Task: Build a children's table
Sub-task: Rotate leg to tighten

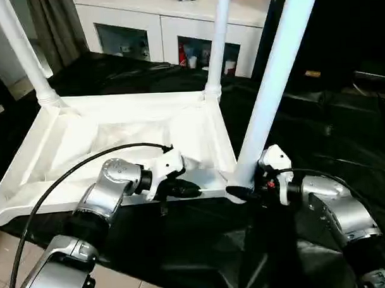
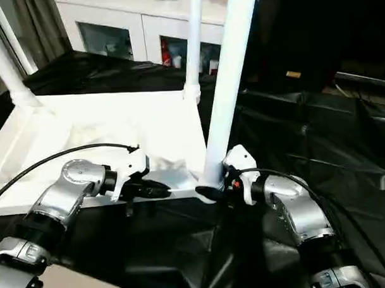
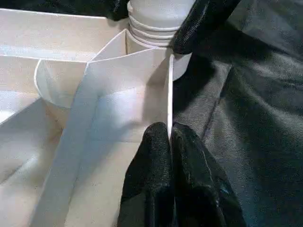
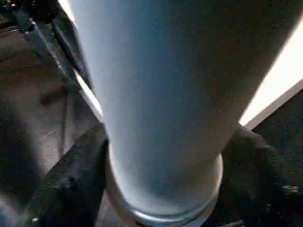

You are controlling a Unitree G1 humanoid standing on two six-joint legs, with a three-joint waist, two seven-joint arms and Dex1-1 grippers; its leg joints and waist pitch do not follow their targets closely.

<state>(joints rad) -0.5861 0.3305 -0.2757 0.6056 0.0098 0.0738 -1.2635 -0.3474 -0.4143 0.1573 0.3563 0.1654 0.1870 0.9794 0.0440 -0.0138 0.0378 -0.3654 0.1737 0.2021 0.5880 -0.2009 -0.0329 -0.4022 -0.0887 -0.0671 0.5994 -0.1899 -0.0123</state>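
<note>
The upturned tabletop (image 1: 116, 143) lies on black sheeting. The left claw (image 3: 169, 142) pinches its near rim; the right claw (image 1: 245, 191) grasps the near-right leg (image 1: 272, 84), which could tilt and jam crooked.

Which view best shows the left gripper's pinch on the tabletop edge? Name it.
The left wrist view: the left gripper has both black fingers closed on the thin wall of the tabletop, near the corner socket holding the leg. The eye views show that gripper from the side, at the tabletop's near edge.
</note>
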